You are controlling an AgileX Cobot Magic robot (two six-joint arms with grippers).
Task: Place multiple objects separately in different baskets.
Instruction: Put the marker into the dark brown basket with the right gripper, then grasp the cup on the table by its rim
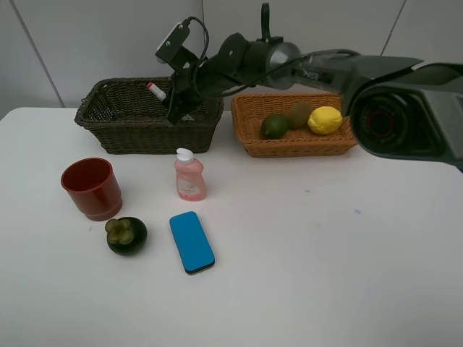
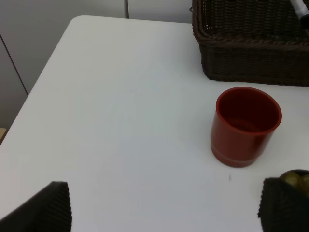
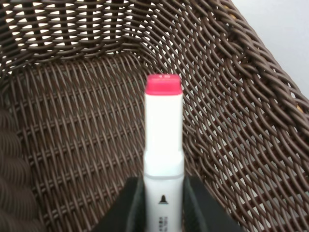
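My right gripper [image 1: 170, 97] reaches across over the dark olive-brown basket [image 1: 108, 130] and is shut on the white marker [image 1: 155, 90] with a red cap. In the right wrist view the marker [image 3: 163, 140] sticks out from the gripper [image 3: 164, 203] above the basket's woven floor [image 3: 72, 145]. The light orange basket [image 1: 289, 144] holds the green lime [image 1: 275, 126], brown kiwi [image 1: 297, 114] and yellow lemon [image 1: 325, 120]. On the table stand the red cup [image 1: 92, 188], pink bottle [image 1: 189, 176], blue block [image 1: 192, 241] and mangosteen [image 1: 126, 235]. My left gripper [image 2: 164, 212] is open above the table near the cup [image 2: 246, 125].
The white table [image 1: 325, 253] has its left edge and rounded corner in the left wrist view [image 2: 72, 29]. The right arm's dark body [image 1: 405, 108] hangs over the back right. The mangosteen [image 2: 297, 179] peeks beside the left gripper's finger.
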